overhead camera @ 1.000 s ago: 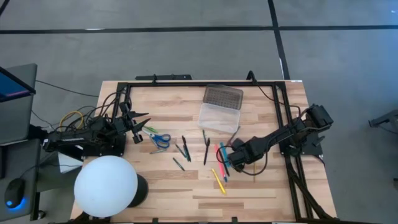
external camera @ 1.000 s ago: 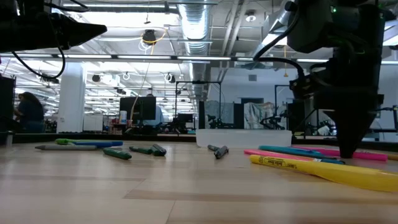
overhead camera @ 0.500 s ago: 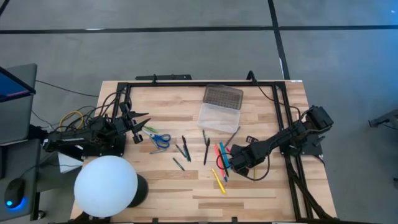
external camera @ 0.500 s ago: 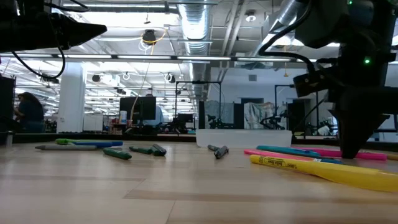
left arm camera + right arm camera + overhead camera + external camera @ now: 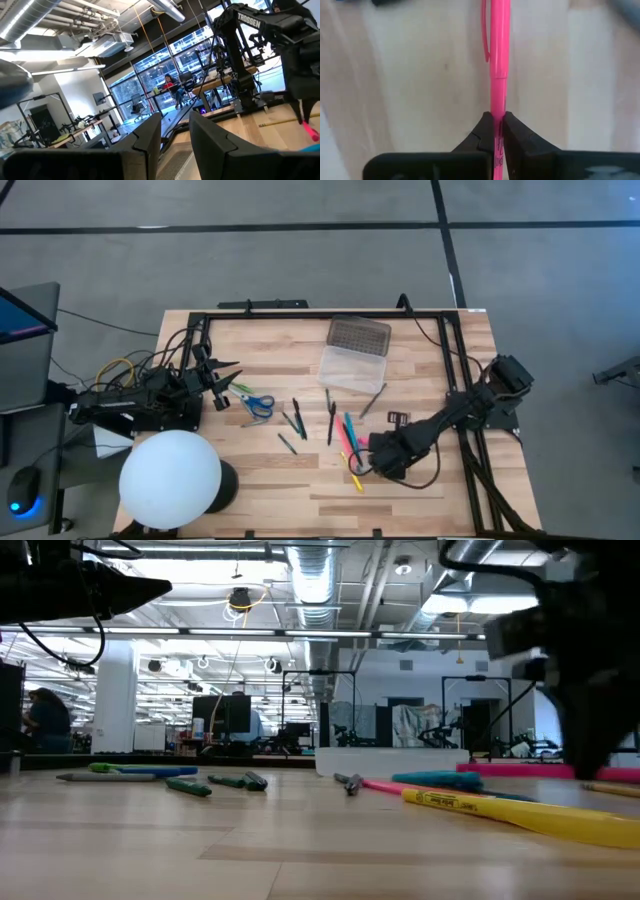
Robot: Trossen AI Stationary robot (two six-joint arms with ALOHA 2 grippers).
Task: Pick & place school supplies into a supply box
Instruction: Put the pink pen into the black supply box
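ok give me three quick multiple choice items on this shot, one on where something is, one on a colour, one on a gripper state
1. Where do the blue-handled scissors lie?
A. inside the supply box
B. on the table near the left gripper
C. under the right gripper

2. What colour is the pen between the right gripper's fingers?
A. pink
B. green
C. black

3. How does the right gripper stand?
A. wide open above the box
B. shut on nothing
C. shut on a pen

Key:
1 B: in the high view the blue-handled scissors lie on the table, just off the left gripper, apart from the supply box.
2 A: the right wrist view shows a pink pen running out from between the fingers.
3 C: the right gripper has both fingers pressed against that pen.
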